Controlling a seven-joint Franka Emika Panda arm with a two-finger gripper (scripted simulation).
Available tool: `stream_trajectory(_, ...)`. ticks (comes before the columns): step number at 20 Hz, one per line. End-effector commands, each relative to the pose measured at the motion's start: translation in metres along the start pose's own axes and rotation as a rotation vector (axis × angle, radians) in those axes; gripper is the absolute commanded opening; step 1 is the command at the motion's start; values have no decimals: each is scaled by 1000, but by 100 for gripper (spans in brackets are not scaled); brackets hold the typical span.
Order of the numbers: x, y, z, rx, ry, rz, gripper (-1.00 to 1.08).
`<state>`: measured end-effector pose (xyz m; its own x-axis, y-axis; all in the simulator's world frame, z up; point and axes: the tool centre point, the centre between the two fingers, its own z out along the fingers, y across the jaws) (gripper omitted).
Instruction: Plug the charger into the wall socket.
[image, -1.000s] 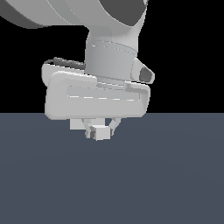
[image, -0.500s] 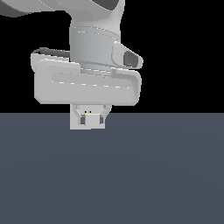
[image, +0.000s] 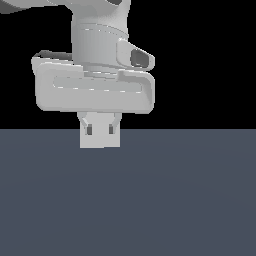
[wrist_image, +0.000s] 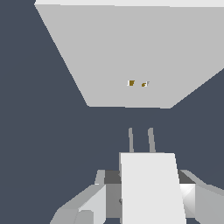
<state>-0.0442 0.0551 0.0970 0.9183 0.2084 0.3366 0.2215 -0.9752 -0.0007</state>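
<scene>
The charger (image: 100, 141) is a small white block held under the hand, with my gripper (image: 100, 131) shut on it from both sides, just above the dark floor's horizon. Seen from the wrist, the charger (wrist_image: 151, 188) shows two thin prongs (wrist_image: 141, 140) pointing at the wall socket (wrist_image: 131, 52). The socket is a large flat white plate with two tiny dark-orange holes (wrist_image: 137, 83) at its centre. A gap of dark floor separates the prong tips from the plate. My fingers (wrist_image: 87, 205) flank the block. The exterior view shows the socket as a pale plate behind the fingers.
A flat dark blue-grey floor (image: 175, 200) fills the lower half of the exterior view. The arm's bulky white hand (image: 95, 90) hangs above the block. Nothing else but the socket stands around.
Over the last second the hand carried the charger towards the exterior view's left and slightly up, and levelled out. In the last half second it has kept moving a little left and up.
</scene>
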Motion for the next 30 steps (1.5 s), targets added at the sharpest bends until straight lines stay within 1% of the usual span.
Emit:
stream_trajectory(1,2,-1,-1,-5,-1,14,-100)
stream_trajectory(15,6,-1,-1,-10,-3,24,-100)
stream_trajectory(19,16,-1,2,-11,-3,24,-100)
stream_trajectory(26,41,0,11,-11,-3,24,-100)
stream_trajectory(30,48,0,14,-11,-3,24,-100)
